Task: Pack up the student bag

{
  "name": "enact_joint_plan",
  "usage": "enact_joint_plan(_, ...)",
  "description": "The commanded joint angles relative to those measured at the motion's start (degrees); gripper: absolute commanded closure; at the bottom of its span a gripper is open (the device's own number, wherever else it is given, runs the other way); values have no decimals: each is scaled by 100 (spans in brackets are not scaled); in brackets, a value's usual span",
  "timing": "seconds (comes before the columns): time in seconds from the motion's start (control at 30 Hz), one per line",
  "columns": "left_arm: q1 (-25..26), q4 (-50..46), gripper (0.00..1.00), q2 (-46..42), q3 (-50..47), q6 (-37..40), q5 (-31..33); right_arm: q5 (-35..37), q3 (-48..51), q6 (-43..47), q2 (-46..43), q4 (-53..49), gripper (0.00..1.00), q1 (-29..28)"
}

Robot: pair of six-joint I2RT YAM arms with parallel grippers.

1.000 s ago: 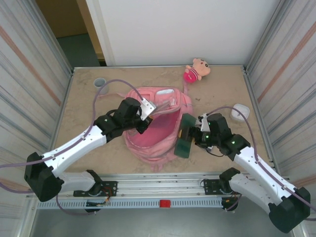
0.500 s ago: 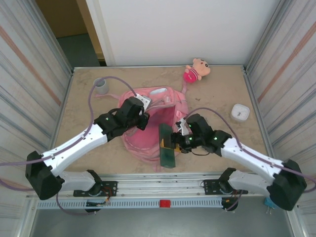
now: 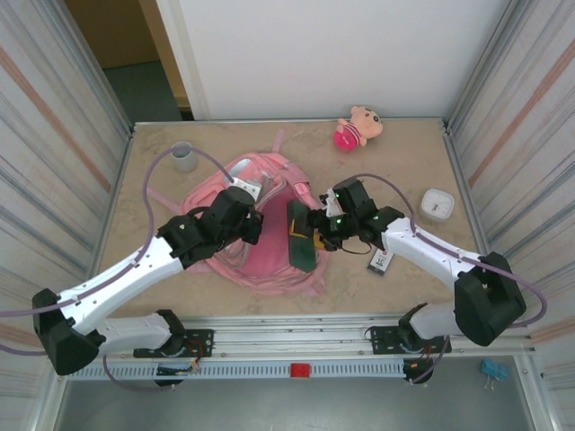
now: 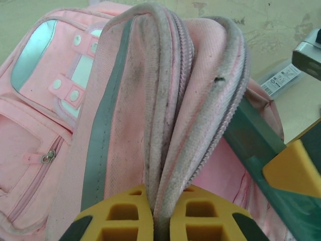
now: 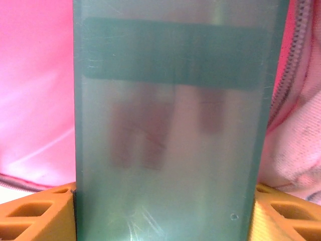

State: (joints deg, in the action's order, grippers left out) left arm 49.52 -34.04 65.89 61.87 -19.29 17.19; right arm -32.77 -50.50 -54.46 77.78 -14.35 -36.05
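In the overhead view we see the student bag [image 3: 269, 265] lying on the tabletop [image 3: 404, 162] just left of the frame's centre, its pink interior showing. The left jaws are clenched on a folded part of the bag's zippered rim; in the left wrist view that fold rises from between the yellow fingers [image 4: 120, 223] at the bottom edge. The right jaws grasp a flat green case [image 3: 302, 238] by its two long edges, holding it at the centre of the overhead frame against the bag's right side. In the right wrist view, pink fabric shows on both sides of the case and a zipper runs at the upper right. A plush doll [image 3: 358, 126] lies at the upper middle, a grey cup [image 3: 183, 157] at the upper left, a small white box [image 3: 437, 205] at the right, and a labelled packet [image 3: 380, 260] just right of the case.
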Motion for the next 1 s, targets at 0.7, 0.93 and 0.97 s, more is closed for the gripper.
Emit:
enact_joint_plan(0.7, -205, 1008, 100, -159, 635, 349, -94, 2401, -296, -1641, 1019, 1857, 21, -1051)
enact_joint_plan(0.93, -293, 1115, 100, -264, 436, 336, -32, 2746, 391, -1940, 443, 1892, 21, -1458)
enact_joint_plan(0.97, -293, 1121, 100, -259, 432, 339, -43, 2872, 457, -1991, 405, 1856, 22, -1547)
